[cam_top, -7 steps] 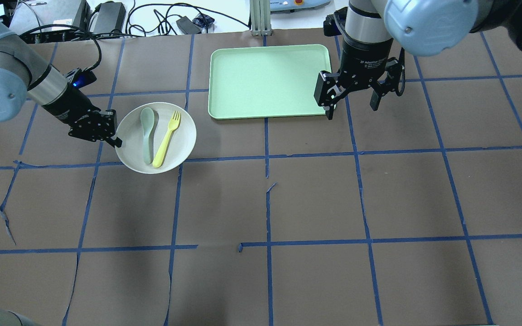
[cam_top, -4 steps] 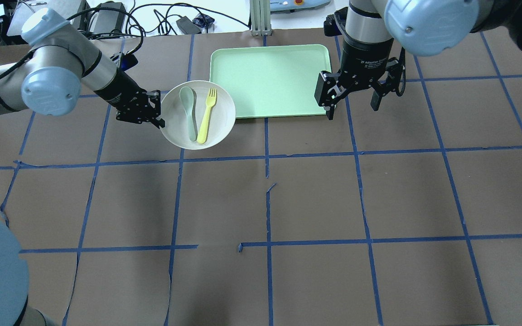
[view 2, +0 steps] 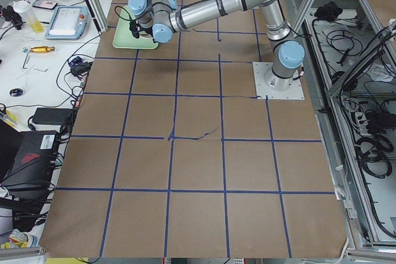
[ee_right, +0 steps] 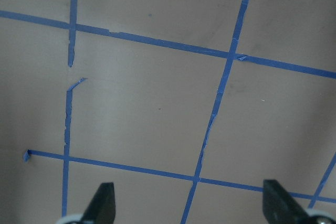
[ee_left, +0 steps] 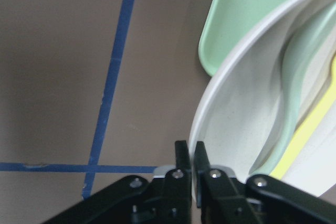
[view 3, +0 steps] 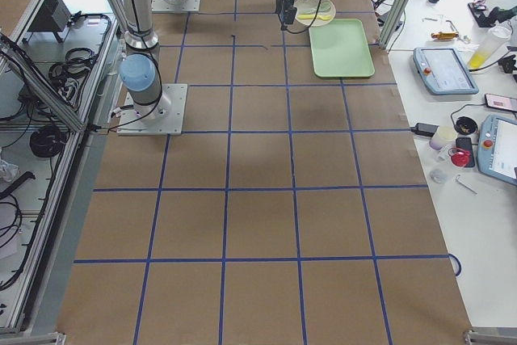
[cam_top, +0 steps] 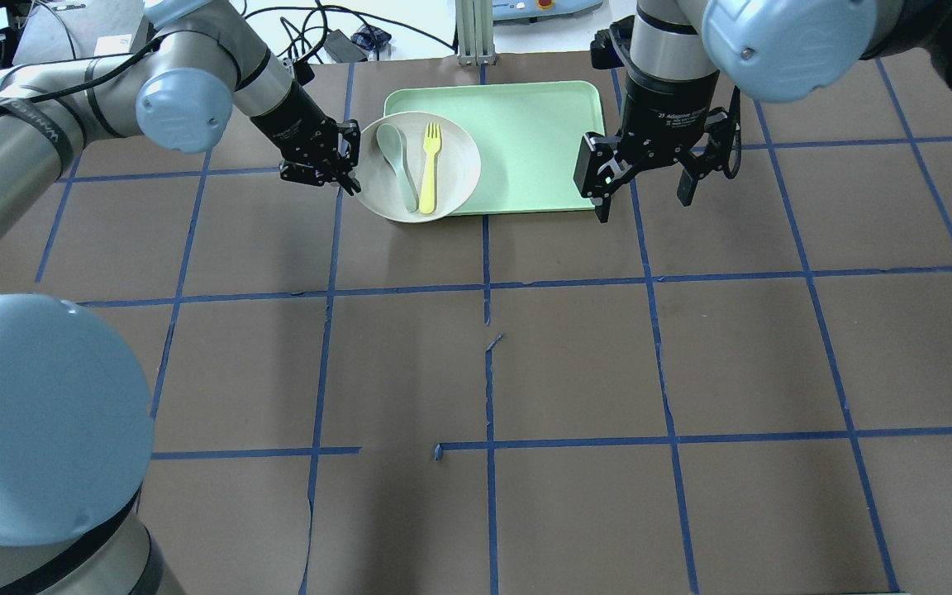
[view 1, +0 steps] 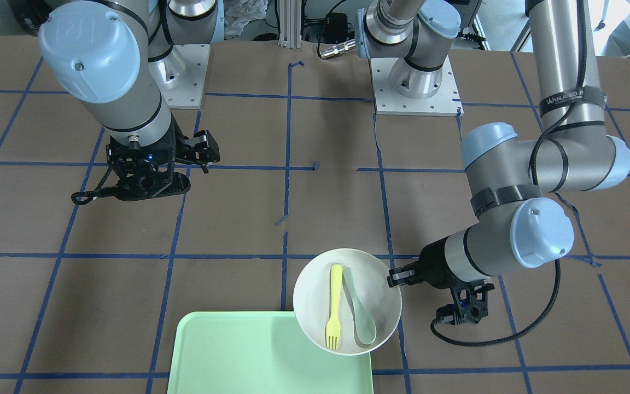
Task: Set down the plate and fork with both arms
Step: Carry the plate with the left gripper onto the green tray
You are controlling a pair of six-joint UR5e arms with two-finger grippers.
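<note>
The plate is held at its left rim, which is pinched between the pressed-together fingers of the left claw. It is seen partly over the near left corner of the mint-green tray, with the rest overhanging the table. The fork is carried in it, tines toward the far side, beside a grey-green spoon, and their handles lie close together at the near rim. The step in hand is judged to be the setting of the plate onto the tray. For that to be done well, the plate is best kept level, since a grip on one rim alone lets the far side droop and the cutlery slide. It should be carried further in until its whole base lies within the tray's raised edge, then lowered flat before the pinch is released. The right claw is spread wide and empty just beside the tray's right edge, and is well placed, it is judged, for the fork to be taken afterwards. The table is covered in brown sheeting, marked into squares with blue tape that is broken in places. Cables and a metal post are seen beyond its far edge.
</note>
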